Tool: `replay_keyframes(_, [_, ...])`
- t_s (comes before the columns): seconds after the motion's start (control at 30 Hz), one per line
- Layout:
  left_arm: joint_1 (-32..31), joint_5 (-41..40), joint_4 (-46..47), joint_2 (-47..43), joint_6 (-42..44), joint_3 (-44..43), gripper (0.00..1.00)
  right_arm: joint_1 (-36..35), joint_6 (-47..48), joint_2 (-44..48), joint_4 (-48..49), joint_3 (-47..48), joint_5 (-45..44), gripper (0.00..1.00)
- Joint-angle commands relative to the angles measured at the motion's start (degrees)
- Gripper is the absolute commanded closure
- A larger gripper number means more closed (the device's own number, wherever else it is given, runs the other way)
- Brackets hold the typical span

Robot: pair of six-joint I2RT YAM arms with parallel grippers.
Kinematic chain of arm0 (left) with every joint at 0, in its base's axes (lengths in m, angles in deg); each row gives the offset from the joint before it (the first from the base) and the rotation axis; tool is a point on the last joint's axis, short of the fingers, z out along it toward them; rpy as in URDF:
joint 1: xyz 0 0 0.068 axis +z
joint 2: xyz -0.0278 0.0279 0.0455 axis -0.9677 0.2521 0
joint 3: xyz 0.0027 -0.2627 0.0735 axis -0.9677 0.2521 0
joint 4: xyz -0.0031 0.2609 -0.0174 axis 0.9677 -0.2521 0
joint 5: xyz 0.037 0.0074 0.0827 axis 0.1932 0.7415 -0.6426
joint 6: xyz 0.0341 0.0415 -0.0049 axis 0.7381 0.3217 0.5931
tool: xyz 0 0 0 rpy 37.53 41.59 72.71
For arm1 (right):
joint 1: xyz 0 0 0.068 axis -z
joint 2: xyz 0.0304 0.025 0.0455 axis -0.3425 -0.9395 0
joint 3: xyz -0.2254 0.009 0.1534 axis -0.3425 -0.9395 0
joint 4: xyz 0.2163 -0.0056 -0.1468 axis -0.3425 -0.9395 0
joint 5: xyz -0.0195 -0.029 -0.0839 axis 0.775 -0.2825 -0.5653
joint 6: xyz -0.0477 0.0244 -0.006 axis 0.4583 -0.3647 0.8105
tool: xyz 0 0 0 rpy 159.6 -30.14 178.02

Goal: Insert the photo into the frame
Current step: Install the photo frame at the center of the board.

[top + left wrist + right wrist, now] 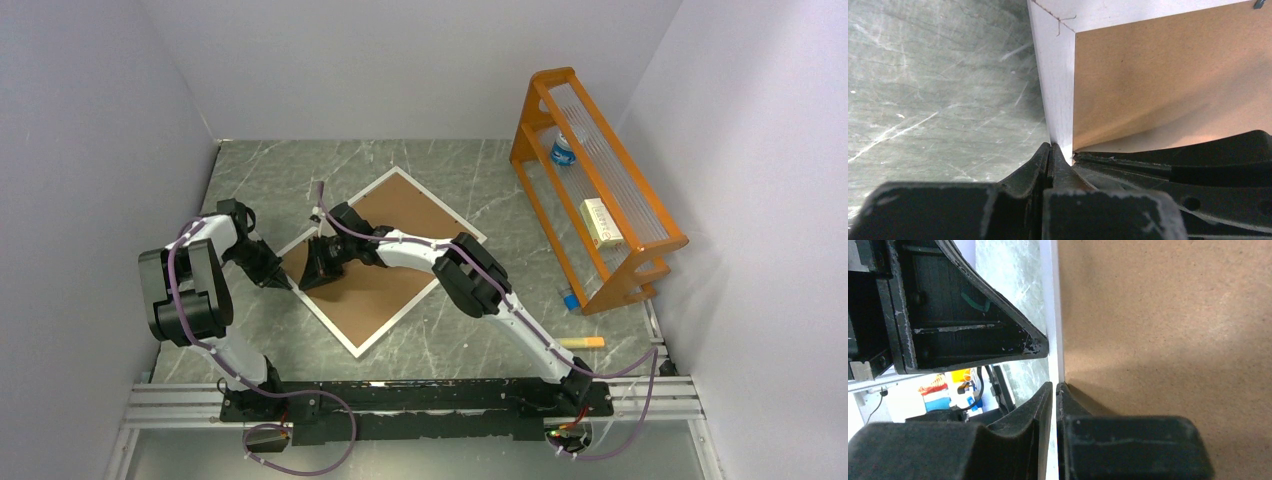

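Note:
The frame (395, 322) lies face down on the marble table, its brown backing board (400, 205) up inside a narrow white border. The photo is hidden. My left gripper (283, 281) is at the frame's left corner. In the left wrist view its jaws (1052, 148) are pressed together, tips touching the white border (1058, 90) beside the board (1173, 75). My right gripper (318, 270) is just to the right of it. Its jaws (1054, 387) straddle the white border (1053, 315), one finger on the board (1173, 315) side. The left gripper's tip (1040, 346) touches that border just ahead.
An orange rack (600, 190) stands at the back right, holding a bottle (563, 152) and a small box (600, 222). A yellow-orange pen (582, 343) lies near the right arm's base. White walls close in the table on three sides.

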Motion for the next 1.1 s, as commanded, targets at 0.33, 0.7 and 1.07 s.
replay_keyframes(0.33, [0.02,-4.35,-3.05,2.68,2.16,-0.33,0.98,3.51,7.03,0.06,-26.22,2.04,-25.31,0.88])
replay_keyframes(0.7, [-0.07,8.95,0.10,-3.99,4.50,0.38,0.39,1.81,17.46,22.17,-10.89,-15.43,-3.66,0.79])
replay_keyframes(1.07, [-0.33,9.63,0.48,0.61,3.25,4.62,0.64,-2.15,16.79,19.45,-15.71,-15.71,6.86,0.74])
